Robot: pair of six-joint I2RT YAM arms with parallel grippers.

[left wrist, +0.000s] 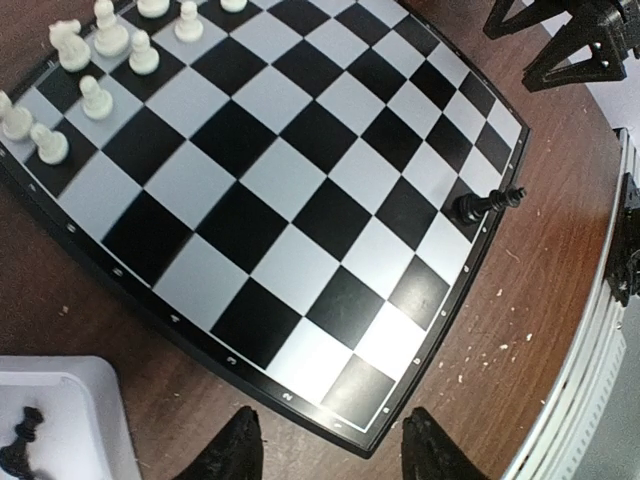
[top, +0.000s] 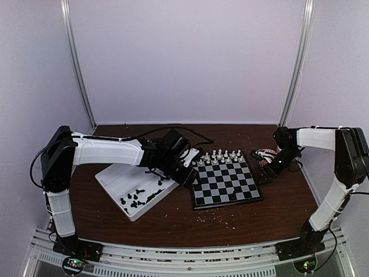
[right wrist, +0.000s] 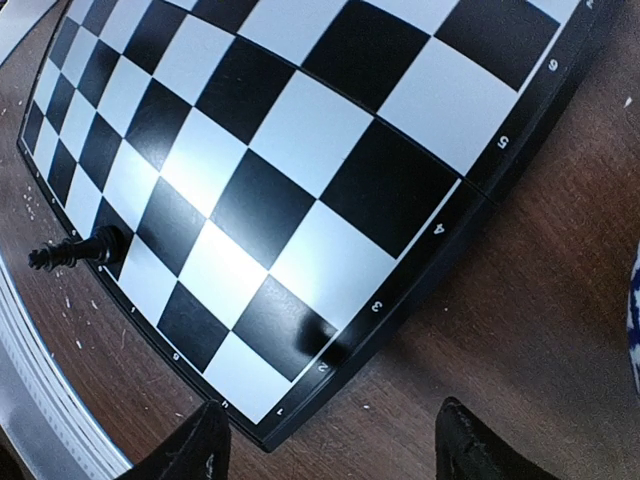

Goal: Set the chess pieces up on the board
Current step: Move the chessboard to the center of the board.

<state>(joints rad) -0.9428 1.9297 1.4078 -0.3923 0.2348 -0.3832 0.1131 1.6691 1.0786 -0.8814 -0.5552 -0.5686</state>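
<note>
Only one black chess piece (left wrist: 488,203) is on the board (top: 225,182), upright at its near edge. The other black pieces (top: 138,199), too small to count, lie in one white tray (top: 115,179). Two grippers, the left gripper (left wrist: 330,420) and the right gripper (right wrist: 330,410), stand spread, holding nothing.

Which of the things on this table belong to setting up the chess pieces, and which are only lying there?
For the job: the board; black chess pieces in the white tray; one black piece upright at the board's edge.

Only lying there: the tray itself; white pieces standing on the board; patterned thing at right; pale crumbs.
</note>
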